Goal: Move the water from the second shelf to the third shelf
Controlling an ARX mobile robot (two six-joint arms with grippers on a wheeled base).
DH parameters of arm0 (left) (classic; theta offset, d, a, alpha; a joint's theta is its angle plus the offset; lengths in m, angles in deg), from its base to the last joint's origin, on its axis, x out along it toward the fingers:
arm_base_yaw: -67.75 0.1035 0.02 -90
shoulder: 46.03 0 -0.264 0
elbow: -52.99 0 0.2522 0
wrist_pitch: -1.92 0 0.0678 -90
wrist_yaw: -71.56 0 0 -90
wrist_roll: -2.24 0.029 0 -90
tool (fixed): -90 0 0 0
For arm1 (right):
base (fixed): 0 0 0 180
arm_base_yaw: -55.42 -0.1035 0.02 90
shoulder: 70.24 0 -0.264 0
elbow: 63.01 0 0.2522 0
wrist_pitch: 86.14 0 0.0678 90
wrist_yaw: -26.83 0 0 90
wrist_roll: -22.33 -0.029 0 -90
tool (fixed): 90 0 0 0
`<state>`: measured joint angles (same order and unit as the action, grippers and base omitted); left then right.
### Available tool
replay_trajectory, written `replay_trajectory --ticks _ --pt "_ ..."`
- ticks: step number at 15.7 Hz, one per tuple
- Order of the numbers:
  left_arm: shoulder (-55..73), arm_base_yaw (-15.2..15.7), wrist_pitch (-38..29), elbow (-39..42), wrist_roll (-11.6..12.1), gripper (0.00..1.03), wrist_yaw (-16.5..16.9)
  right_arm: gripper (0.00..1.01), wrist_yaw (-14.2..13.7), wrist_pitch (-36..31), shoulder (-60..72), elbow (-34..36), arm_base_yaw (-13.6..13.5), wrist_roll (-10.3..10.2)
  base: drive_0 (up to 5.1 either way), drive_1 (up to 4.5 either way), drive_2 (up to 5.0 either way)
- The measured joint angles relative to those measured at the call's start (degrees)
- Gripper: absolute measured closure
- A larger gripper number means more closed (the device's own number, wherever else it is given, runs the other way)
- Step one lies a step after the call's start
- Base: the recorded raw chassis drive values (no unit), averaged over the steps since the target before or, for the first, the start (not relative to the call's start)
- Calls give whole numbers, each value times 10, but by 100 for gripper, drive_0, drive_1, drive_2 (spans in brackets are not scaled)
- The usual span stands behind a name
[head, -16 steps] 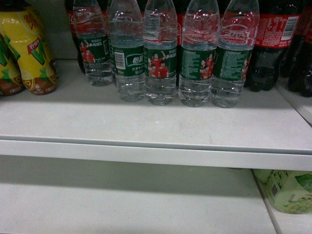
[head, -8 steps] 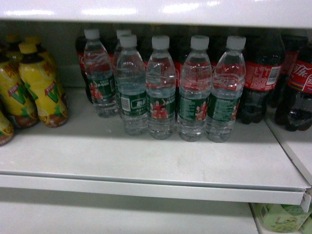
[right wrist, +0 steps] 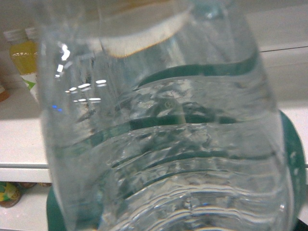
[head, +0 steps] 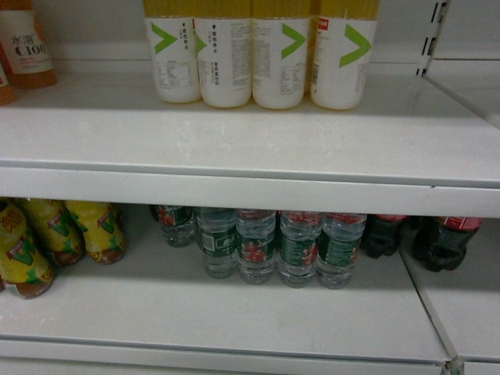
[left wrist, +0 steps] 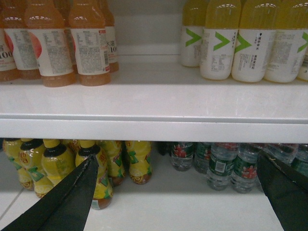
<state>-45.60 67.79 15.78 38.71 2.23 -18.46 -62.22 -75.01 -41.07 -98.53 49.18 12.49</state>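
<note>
My right gripper never shows its fingers, yet its wrist camera is almost wholly filled by a water bottle (right wrist: 163, 125), clear and ribbed with a dark green label curving round its sides, so I read it as clamped on that bottle, though the contact itself is hidden. Behind the plastic I make out a white shelf edge (right wrist: 21, 166) at lower left and a yellow bottle (right wrist: 21, 53) standing above it. On the left wrist camera my left gripper (left wrist: 178, 197) is spread wide, its two dark fingers (left wrist: 67, 202) at the bottom corners with nothing between them. Ahead, the upper shelf (left wrist: 154, 103) has a broad bare front strip; orange drinks (left wrist: 57, 43) stand at back left, white-labelled juice bottles (left wrist: 240, 43) at back right, with a gap between the groups. From the head camera, neither gripper is in view. The upper shelf's front lip (head: 250, 191) runs straight across, with bare board before the juice. Below it, the remaining water bottles (head: 258, 246) stand in a tight row between the yellow drinks (head: 47, 242) and the cola (head: 426, 238).
</note>
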Motion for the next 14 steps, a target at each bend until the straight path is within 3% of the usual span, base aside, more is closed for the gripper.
replay_trajectory --ticks 14 --pt "0 0 1 0 0 5 1 57 -3 2 0 0 6 0 0 0 0"
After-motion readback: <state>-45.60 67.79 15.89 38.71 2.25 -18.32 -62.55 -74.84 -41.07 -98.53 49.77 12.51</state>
